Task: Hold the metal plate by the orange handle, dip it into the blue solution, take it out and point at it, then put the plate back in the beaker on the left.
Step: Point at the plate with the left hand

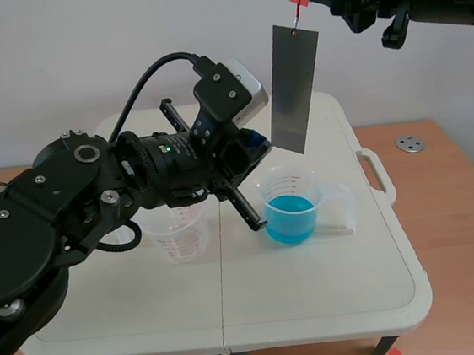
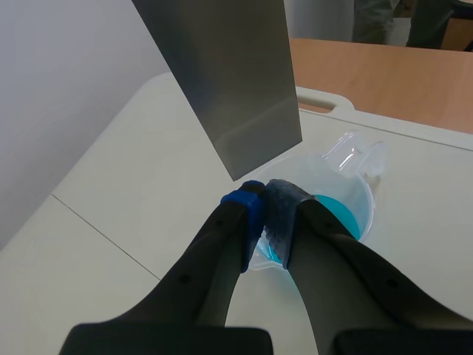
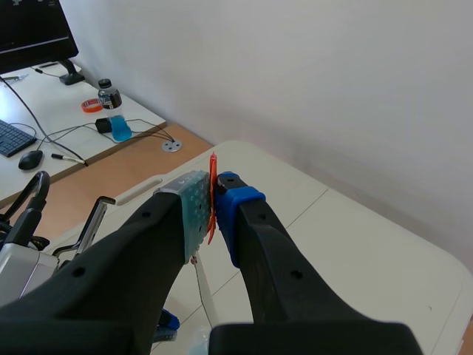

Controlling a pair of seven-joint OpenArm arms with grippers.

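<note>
right end effector (image 3: 213, 198) clamped narrow on the orange handle (image 1: 297, 0). the metal plate (image 1: 294, 87) hangs from it, raised above the beaker of blue solution (image 1: 291, 208) on the table (image 1: 317, 292). left end effector (image 2: 264, 198) closed, pads together, holding nothing, tips just beside the plate's lower corner; contact cannot be told. empty beaker (image 1: 175, 232) stands to the left.
</note>
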